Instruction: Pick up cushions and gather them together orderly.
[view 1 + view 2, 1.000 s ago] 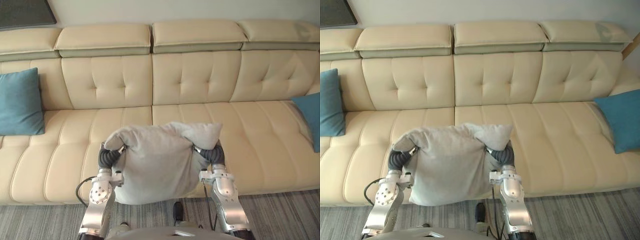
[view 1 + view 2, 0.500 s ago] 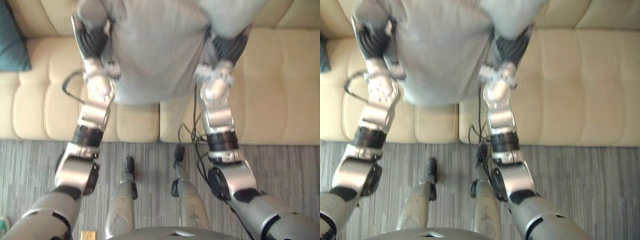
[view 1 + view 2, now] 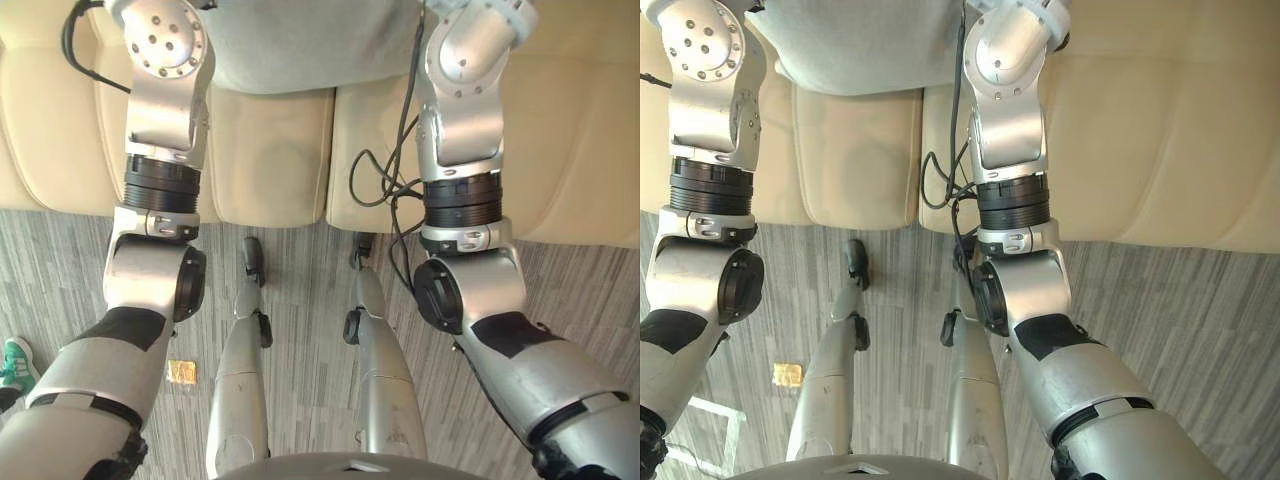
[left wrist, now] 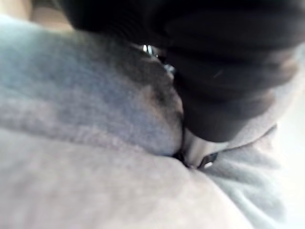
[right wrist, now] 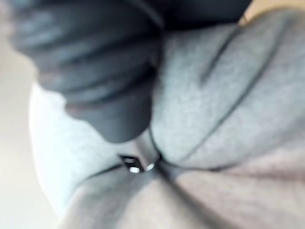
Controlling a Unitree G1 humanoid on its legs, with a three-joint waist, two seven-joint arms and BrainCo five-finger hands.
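Fingers point(image 4: 194, 151) of the left hand point(image 4: 224, 81) sink into a deep crease of the grey cushion point(image 3: 310, 45). The soft fabric is gathered and pinched round them under the dark ribbed cover. The right hand point(image 5: 100, 81) grips the cushion's other side the same way: its fingers point(image 5: 142, 157) are curled into the cloth, with folds running out from the spot where they bite.

Between the two raised arms the cushion hangs over the cream sofa point(image 3: 270, 160). Its rounded lower edge crosses the seam between two seat sections, near the sofa's front edge. Grey striped carpet point(image 3: 590, 285) runs along the foot of the sofa. On it, well out from the sofa on the robot's left, lies a small golden-brown scrap point(image 3: 182, 372), too small to tell what it is. Farther left again is a green shoe point(image 3: 12, 362).
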